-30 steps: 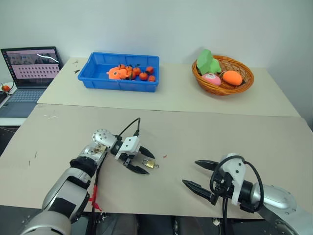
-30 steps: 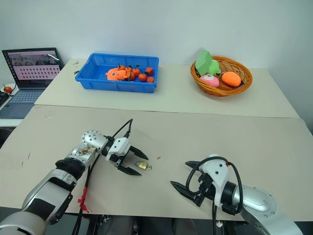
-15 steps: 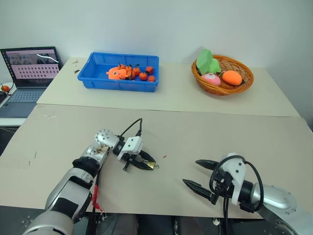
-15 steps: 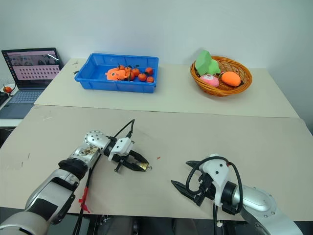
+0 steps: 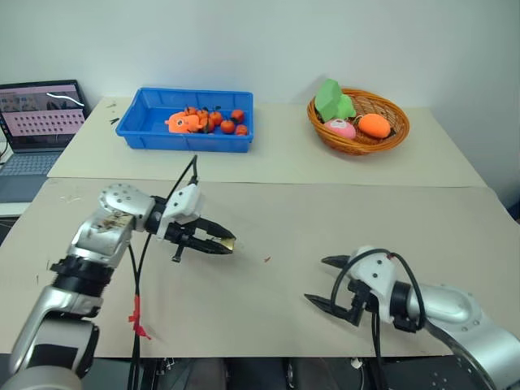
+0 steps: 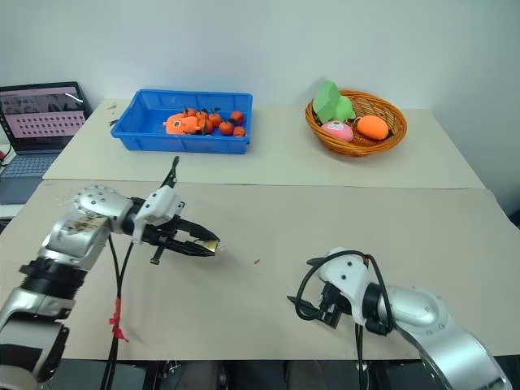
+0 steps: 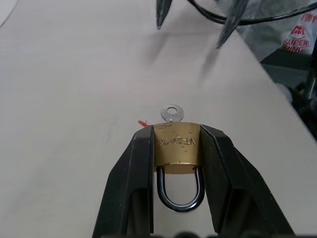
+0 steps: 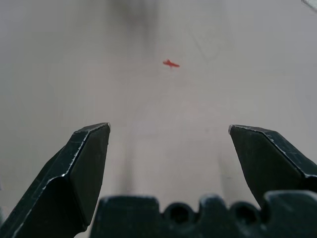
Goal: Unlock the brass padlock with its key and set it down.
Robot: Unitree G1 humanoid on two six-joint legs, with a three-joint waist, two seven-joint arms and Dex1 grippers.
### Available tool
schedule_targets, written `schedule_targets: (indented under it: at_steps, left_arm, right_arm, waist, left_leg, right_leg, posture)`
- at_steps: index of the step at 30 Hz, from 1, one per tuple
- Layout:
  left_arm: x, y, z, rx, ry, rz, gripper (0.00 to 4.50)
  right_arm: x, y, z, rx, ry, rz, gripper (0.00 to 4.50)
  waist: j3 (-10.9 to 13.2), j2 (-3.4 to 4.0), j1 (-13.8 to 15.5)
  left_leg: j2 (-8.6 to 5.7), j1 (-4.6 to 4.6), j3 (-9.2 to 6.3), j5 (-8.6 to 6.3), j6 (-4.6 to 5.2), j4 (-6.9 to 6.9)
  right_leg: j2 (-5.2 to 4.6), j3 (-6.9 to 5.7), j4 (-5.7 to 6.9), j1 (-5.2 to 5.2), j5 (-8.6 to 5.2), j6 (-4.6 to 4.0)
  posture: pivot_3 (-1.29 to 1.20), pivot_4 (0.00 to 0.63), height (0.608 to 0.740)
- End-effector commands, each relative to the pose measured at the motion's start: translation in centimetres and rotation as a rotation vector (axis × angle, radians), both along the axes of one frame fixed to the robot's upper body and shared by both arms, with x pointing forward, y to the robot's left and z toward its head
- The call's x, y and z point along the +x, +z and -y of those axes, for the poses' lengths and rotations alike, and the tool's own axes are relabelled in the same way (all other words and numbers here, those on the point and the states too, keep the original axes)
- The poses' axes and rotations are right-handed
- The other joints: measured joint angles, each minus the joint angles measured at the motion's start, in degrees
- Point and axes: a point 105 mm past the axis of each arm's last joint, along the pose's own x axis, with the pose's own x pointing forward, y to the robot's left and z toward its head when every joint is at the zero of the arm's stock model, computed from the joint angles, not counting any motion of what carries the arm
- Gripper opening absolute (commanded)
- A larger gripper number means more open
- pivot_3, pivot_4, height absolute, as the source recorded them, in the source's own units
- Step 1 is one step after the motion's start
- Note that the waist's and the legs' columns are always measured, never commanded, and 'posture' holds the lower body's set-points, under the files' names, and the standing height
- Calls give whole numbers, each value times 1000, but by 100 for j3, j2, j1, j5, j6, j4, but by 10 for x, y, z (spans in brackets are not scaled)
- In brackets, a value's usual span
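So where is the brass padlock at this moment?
The brass padlock is clamped between the left gripper's fingers, lifted above the table's left half, with the key sticking out of its body.

Plain white wall [image 5: 268,41] behind. Beige surface [image 5: 325,219] in front w/ a second beige surface [image 5: 284,158] butted against its far edge, seam between. Laptop [image 5: 36,122] open at far left on a lower desk. Even, soft light, faint shadows.

Left gripper [image 7: 176,144] jaws clamped mid-air; right gripper [image 5: 325,280] jaws wide apart.
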Motion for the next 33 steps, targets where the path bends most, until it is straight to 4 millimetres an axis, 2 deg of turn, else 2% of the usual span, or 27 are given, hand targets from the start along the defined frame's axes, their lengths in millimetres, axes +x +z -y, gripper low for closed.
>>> schedule_targets:
  at_steps: [1, 4, 5, 8, 12, 14, 19, 24, 33]
  left_arm:
    - [-7, 16, 3, -44, 20, 3, 825]
    - [-6, 14, 1, -37, 43, 4, 825]
    - [-6, 14, 1, -37, 48, 3, 825]
    - [-5, 14, 1, -39, 56, 1, 825]
    - [-5, 12, 1, -41, 63, 3, 825]
    - [-4, 12, 2, -44, 66, 6, 825]
    - [0, 14, 7, -63, 71, 21, 825]
    - [3, 19, 11, -84, 76, 38, 825]
    - [5, 23, 13, -95, 74, 49, 825]
  right_arm:
    - [15, 10, -4, -170, 98, 229, 4500]
    - [34, 20, -7, -413, 242, 596, 4500]
    - [37, 23, -9, -436, 269, 678, 4500]
    - [36, 25, -18, -436, 365, 855, 4500]
    - [32, 31, -40, -359, 472, 1027, 4500]
    - [31, 33, -51, -311, 511, 1085, 4500]
    - [40, 52, -71, -179, 500, 1195, 4500]
    - [46, 61, -80, -124, 489, 1220, 4500]
    - [40, 44, -85, -127, 544, 1208, 4500]
  waist:
    - [0, 0, 25]
    - [0, 1, 30]
    - [1, 1, 29]
    - [2, -1, 47]
    - [3, -3, 18]
    - [3, -3, -7]
    - [4, -4, -1]
    - [4, -4, 19]
    - [4, -5, 14]
  left_leg:
    - [0, 0, 0, 0, 0, 0]
    - [-3, -3, 5, 0, 0, 0]
    - [-5, -3, 5, 0, 0, 0]
    - [-6, -8, 7, 0, 0, 0]
    - [-5, -9, 7, 0, 0, 0]
    - [-5, -9, 11, 0, 0, 0]
    - [-2, 0, 8, 1, 0, 0]
    - [-3, -5, 7, 1, 0, 0]
    - [-3, -1, 7, 1, 0, 0]
  right_leg:
    - [1, 0, -1, 0, -16, -26]
    - [-1, 0, 0, -5, -18, -25]
    - [-1, 0, 1, -5, -18, -24]
    - [-2, 0, 0, -10, -17, -20]
    - [-1, 1, 1, -11, 3, 6]
    - [-1, 5, 2, -14, 10, 6]
    - [3, 6, 9, -6, 17, -6]
    - [3, 5, 5, -7, 29, -26]
    - [4, 5, 14, -6, 28, -29]
  posture:
    - [0, 150, 740]
    - [0, 150, 740]
    - [0, 150, 740]
    - [0, 150, 740]
    - [0, 150, 740]
    - [0, 150, 740]
    - [0, 150, 740]
    - [0, 150, 740]
    - [0, 150, 740]
